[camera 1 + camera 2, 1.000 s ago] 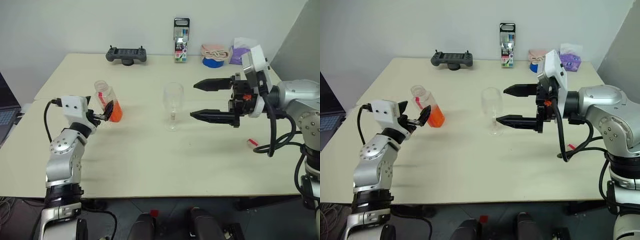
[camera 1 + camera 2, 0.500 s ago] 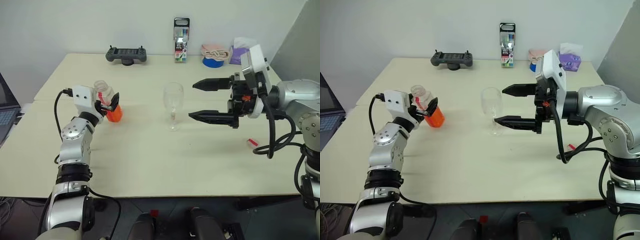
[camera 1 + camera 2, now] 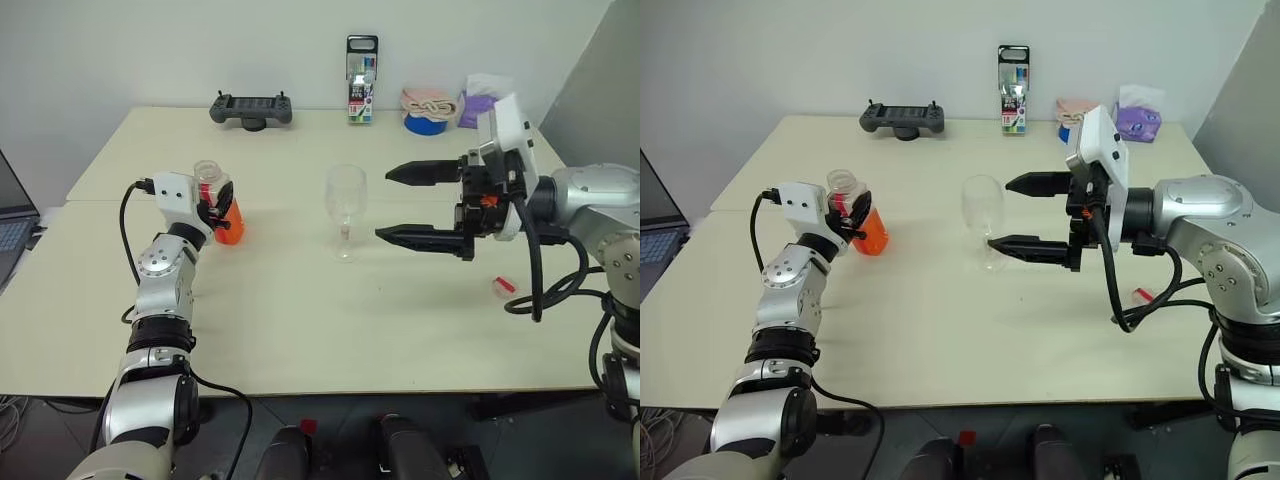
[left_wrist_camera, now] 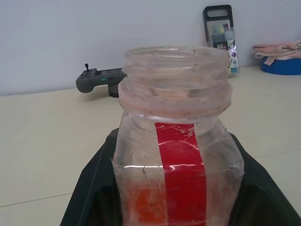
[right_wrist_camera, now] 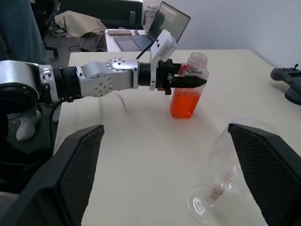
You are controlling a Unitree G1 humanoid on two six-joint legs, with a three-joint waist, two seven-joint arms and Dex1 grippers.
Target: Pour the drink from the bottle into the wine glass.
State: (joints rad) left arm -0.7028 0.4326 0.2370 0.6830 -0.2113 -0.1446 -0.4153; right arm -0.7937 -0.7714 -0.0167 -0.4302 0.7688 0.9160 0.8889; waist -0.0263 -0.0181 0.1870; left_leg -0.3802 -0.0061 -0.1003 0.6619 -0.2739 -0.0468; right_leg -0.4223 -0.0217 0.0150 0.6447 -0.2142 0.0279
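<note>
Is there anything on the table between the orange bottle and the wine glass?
No. Between the bottle and the wine glass, both eye views show only bare table.

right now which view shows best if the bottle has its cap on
The left wrist view: the bottle sits close up between the left claw's black fingers, its threaded mouth open, no cap on it. The right wrist view shows it from the side, upright on the table with orange drink low inside. The head views show it small, beside the left claw.

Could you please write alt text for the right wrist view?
The left gripper is shut on a small clear plastic bottle of orange drink, uncapped, upright on the beige table. Nearer, an empty clear stemmed wine glass stands between the right gripper's open black fingers.
</note>
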